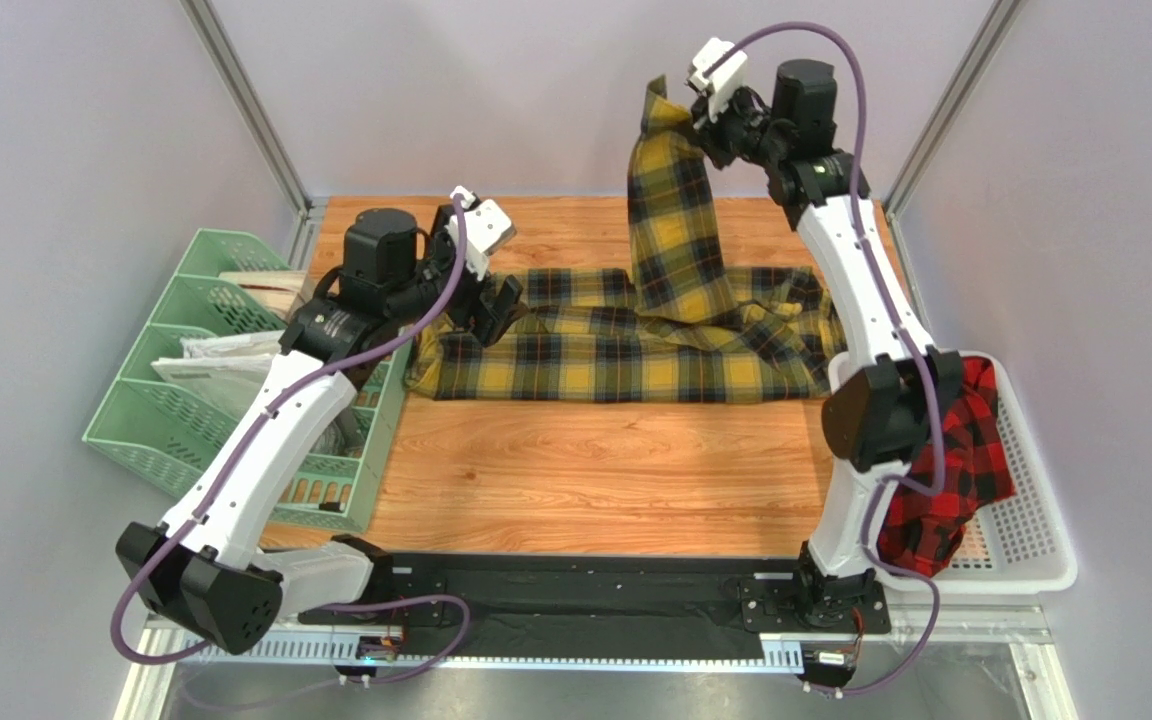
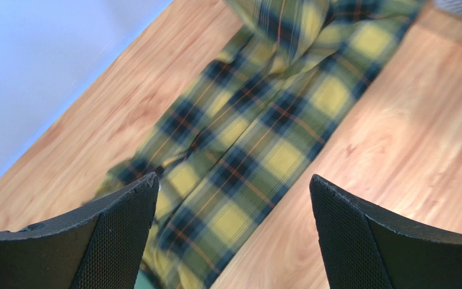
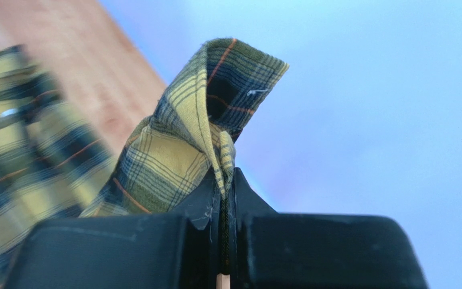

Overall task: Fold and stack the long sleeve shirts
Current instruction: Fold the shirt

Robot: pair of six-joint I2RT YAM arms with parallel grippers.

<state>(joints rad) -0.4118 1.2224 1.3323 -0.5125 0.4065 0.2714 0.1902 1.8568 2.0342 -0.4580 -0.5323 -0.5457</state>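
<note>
The yellow-and-black checked shirt point(image 1: 612, 357) lies spread across the back of the wooden table point(image 1: 597, 480). One part of it is pulled up high at the back point(image 1: 675, 210). My right gripper point(image 1: 705, 120) is shut on that raised end; in the right wrist view the cloth point(image 3: 203, 120) sticks out from between the closed jaws point(image 3: 226, 176). My left gripper point(image 1: 500, 308) hovers over the shirt's left end, open. In the left wrist view its fingers point(image 2: 125, 229) stand wide apart above the plaid point(image 2: 263, 120), holding nothing. The red-and-black checked shirt point(image 1: 961, 465) lies in the white basket point(image 1: 1045, 548).
A green slatted rack point(image 1: 162, 413) with pale cloth in it stands at the table's left edge, close under my left arm. The white basket fills the right side. Grey walls close in the back and both sides.
</note>
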